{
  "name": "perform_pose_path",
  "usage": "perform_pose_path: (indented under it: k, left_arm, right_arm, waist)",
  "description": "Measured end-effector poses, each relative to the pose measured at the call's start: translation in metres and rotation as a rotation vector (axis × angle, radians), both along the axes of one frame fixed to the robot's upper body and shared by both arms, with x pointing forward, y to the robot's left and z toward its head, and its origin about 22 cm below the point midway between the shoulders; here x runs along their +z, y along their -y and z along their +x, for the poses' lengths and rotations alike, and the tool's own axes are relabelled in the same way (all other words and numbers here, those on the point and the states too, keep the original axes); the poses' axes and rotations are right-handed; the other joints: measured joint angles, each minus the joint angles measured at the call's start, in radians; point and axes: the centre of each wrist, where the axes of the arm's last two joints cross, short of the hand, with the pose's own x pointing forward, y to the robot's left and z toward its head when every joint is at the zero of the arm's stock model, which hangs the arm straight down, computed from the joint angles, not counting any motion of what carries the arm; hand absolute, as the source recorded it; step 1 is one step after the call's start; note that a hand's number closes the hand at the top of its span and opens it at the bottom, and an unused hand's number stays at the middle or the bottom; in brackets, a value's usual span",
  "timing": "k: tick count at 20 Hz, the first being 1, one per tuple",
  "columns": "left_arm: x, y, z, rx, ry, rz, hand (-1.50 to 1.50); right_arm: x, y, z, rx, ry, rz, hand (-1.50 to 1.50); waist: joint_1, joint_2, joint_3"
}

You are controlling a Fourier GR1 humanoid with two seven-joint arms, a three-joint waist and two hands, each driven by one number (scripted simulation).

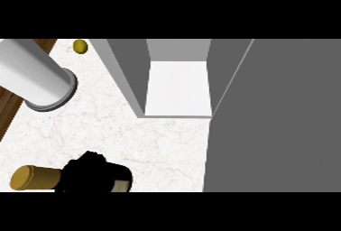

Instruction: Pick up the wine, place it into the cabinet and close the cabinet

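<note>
The wine bottle stands on the marble counter at the lower left. Its gold capped neck (30,177) points up, and a scrap of beige label (120,186) shows at the lower edge. A black hand (90,169), taken as my left, sits over the bottle's dark body and blends with it. I cannot make out whether it holds the bottle. The cabinet (177,85) stands open at the top middle, showing a white floor and grey inner walls. Its door (276,117) swings out as a large grey panel over the right side. My right hand is not in view.
A thick light grey cylinder (36,74) slants in from the upper left, ending in a ringed rim above the counter. A small yellow round object (80,46) lies at the back. A brown wooden strip (10,106) runs along the counter's left edge.
</note>
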Motion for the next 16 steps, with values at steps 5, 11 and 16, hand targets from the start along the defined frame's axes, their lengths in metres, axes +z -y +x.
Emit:
perform_pose_path:
  k: [5,11,16]
  left_arm:
    - [0.039,0.022,0.007,-0.017,0.028,-0.023,1.50]
    - [0.083,0.048,0.029,-0.006,0.075,-0.019,1.50]
    - [0.116,0.073,0.052,-0.007,0.069,-0.030,1.50]
  right_arm:
    - [-0.003,-0.005,-0.004,0.006,-0.008,-0.006,-1.50]
    - [-0.005,-0.004,-0.001,0.010,-0.009,-0.007,-1.50]
    - [-0.010,0.002,-0.001,0.014,-0.013,-0.003,-1.50]
  waist:
    - [-0.004,0.001,-0.001]
    - [-0.008,0.002,-0.001]
    - [-0.011,0.002,-0.001]
